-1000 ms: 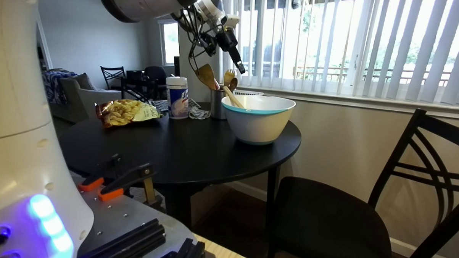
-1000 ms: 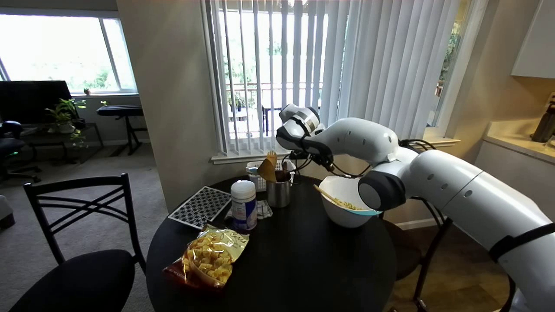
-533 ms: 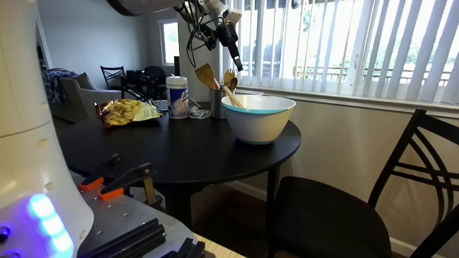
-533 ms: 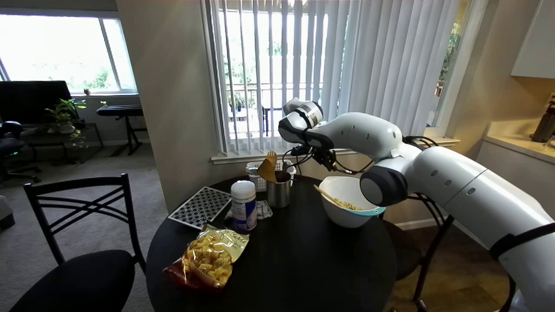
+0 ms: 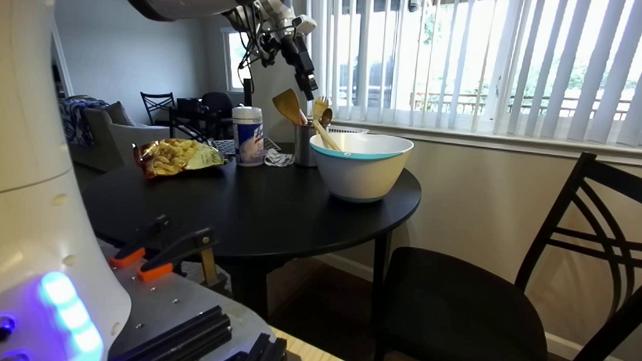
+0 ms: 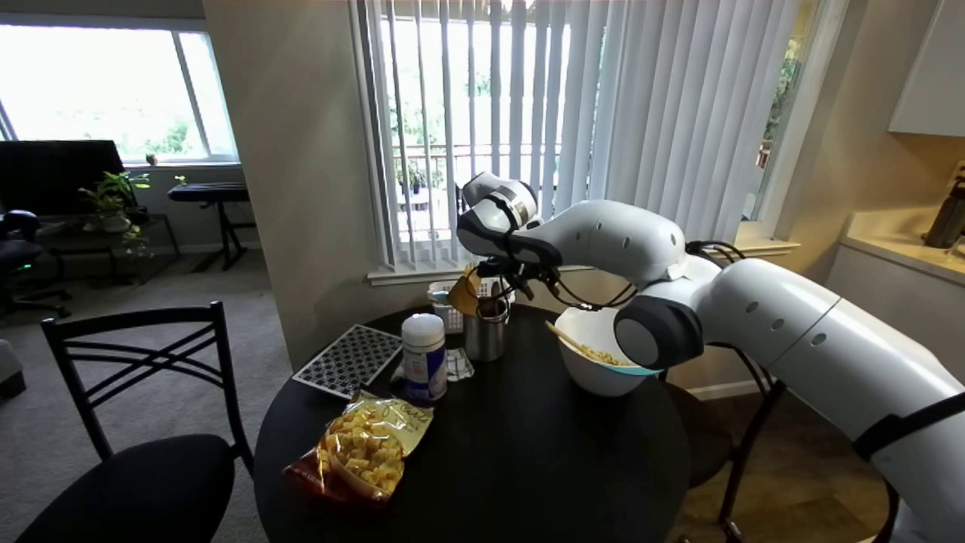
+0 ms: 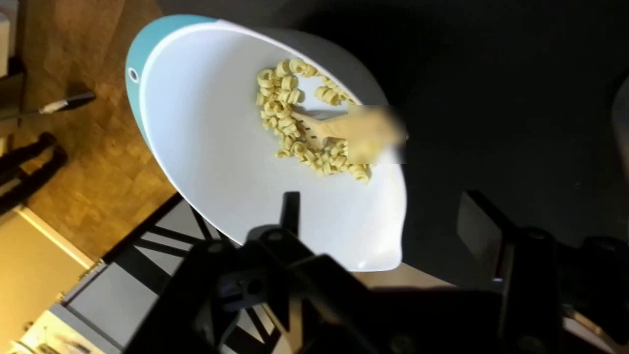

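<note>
Far left of the end effector (image 7: 381,216), in an exterior view, a snack bag (image 5: 177,158) lies flat on the dark worktop (image 5: 255,215), likely because so soft a pack would not stand alone. Nearer, still to the left and lower, a wipes tub (image 5: 249,138) stands upright on its flat base, a crumpled cloth (image 5: 279,157) just beside it. Below the end effector, a metal pot (image 5: 304,148) keeps a wooden spatula (image 5: 287,105) and other utensils (image 5: 320,108) bunched heads-up, apparently so they cannot roll about.

The end effector hangs above, angled downward; the wrist view shows its fingers (image 7: 291,211) spread apart with nothing between, so it is released. To its right and lower, not touching it, a white bowl (image 5: 363,176) sits upright, its high wall seemingly there to contain the pasta (image 7: 282,93). A wooden spoon (image 5: 327,136) leans inside, slotted head among the pasta, handle rising over the rim on the pot's side, which probably keeps it clear of the food.
</note>
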